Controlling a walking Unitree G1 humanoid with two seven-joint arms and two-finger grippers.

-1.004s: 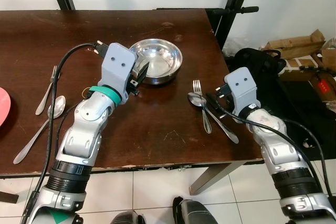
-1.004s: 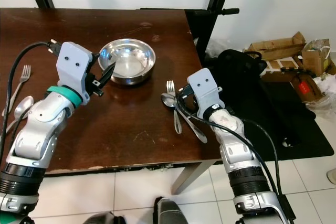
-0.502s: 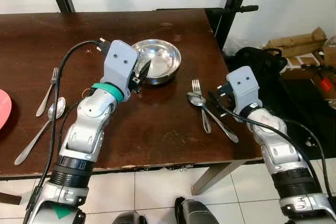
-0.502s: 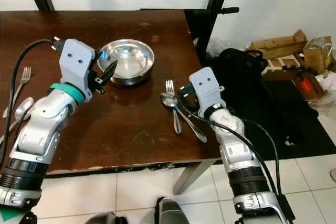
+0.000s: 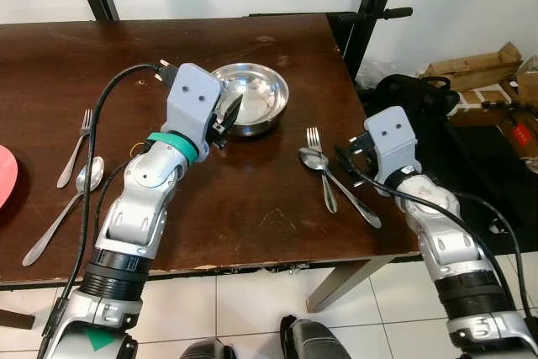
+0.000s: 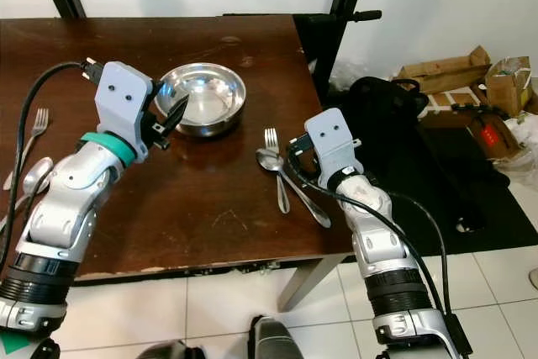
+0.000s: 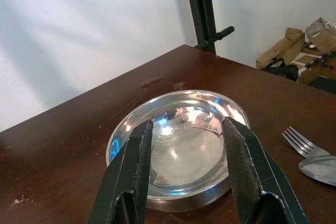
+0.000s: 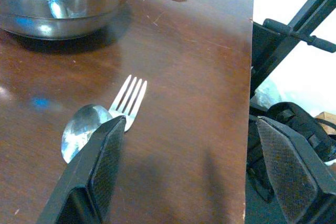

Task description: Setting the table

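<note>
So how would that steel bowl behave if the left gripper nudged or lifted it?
The steel bowl looks thin and polished, so probably rigid, light and slippery against the left gripper's open black fingers. Low and wide on the smooth table, it would likely slide rather than tip if pushed.

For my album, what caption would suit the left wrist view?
Open left gripper poised over a shiny steel bowl on a dark wooden table.

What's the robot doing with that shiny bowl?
It is setting a brown table. Its left gripper is open, hovering just in front of the metal bowl without holding it. Its right gripper is open too, beside a fork and spoon lying on the table. Another fork and spoon lie further left.
</note>
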